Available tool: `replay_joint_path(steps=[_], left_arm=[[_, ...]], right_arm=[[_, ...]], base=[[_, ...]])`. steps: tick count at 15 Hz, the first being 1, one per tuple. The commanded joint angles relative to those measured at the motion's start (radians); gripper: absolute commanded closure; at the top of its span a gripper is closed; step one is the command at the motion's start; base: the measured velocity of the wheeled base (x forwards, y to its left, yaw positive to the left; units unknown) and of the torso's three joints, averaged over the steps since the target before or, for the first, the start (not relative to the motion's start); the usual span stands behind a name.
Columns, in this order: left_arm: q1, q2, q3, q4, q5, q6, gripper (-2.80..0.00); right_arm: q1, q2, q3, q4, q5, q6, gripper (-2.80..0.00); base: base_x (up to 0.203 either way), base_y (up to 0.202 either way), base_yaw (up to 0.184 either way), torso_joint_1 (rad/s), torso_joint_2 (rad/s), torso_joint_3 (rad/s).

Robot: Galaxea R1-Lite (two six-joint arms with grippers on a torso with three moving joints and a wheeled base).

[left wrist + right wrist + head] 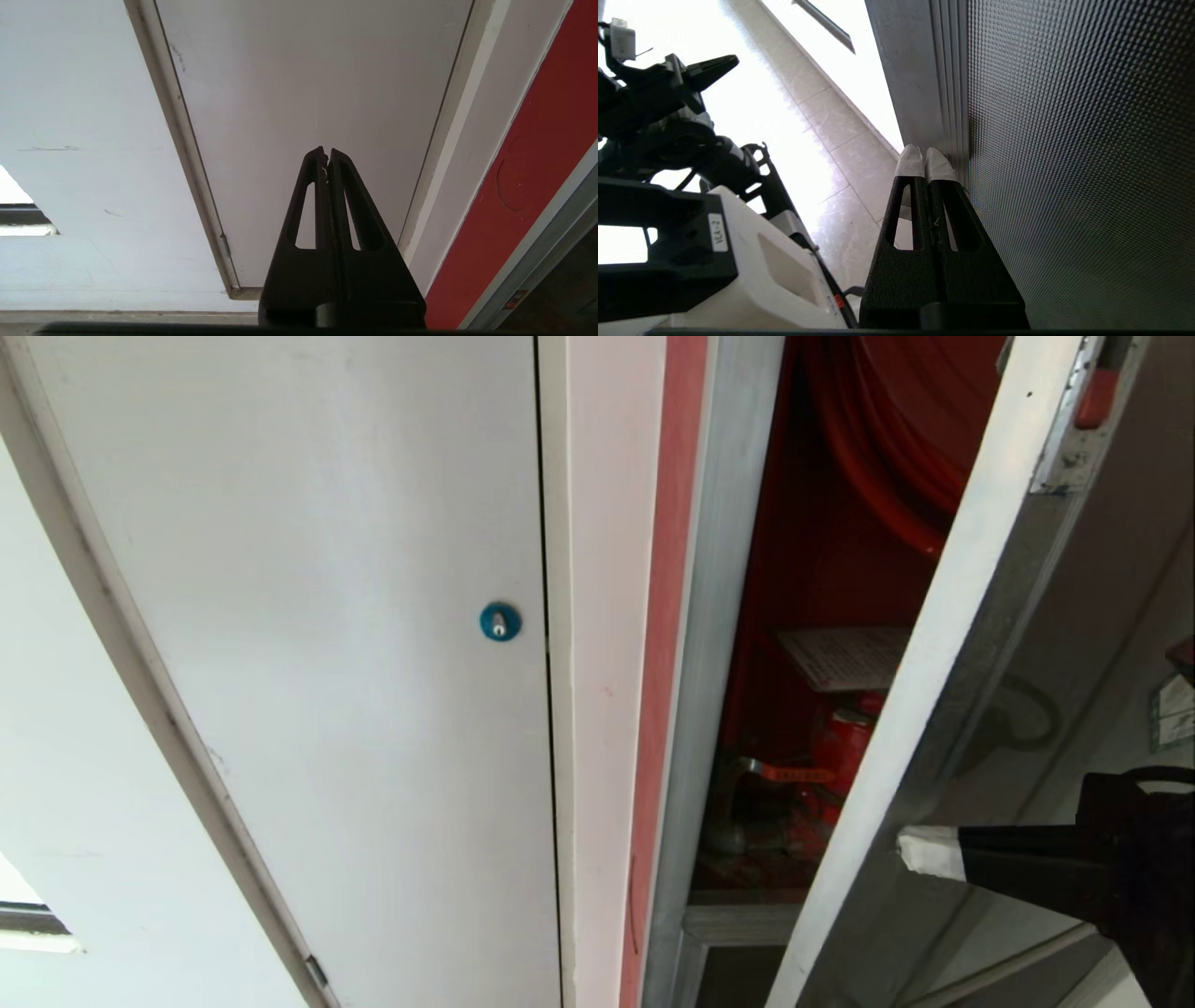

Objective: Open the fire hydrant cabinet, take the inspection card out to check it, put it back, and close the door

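One silver-framed dark glass door (943, 644) ajar; white inspection card (845, 658) inside red fire hydrant cabinet (812, 569); right gripper (920, 852) closed, empty, against door frame; card-check or closing stage unclear.

Door (1087, 163): brushed aluminium frame, dimpled dark glass. White door (327, 616): smooth, matt.

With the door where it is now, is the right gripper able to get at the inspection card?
Probably not yet. The right gripper, shut, sits outside the door; the half-open door stands between it and the inspection card.
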Motion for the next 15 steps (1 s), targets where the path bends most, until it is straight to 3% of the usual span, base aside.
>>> replay_joint_path(steps=[1,11,15], left_arm=[[0.000,0.001,0.011,-0.001,0.000,0.000,0.00],[0.000,0.001,0.011,-0.001,0.000,0.000,0.00],[0.000,0.001,0.011,-0.001,0.000,0.000,0.00]], right_arm=[[0.000,0.078,-0.007,-0.035,-0.014,0.000,0.00],[0.002,0.389,-0.066,-0.341,-0.232,-0.001,0.00],[0.001,0.447,-0.107,-0.360,-0.258,0.000,0.00]], base=[[0.000,0.000,0.000,0.000,0.00,0.000],[0.000,0.000,0.000,0.000,0.00,0.000],[0.000,0.000,0.000,0.000,0.00,0.000]])
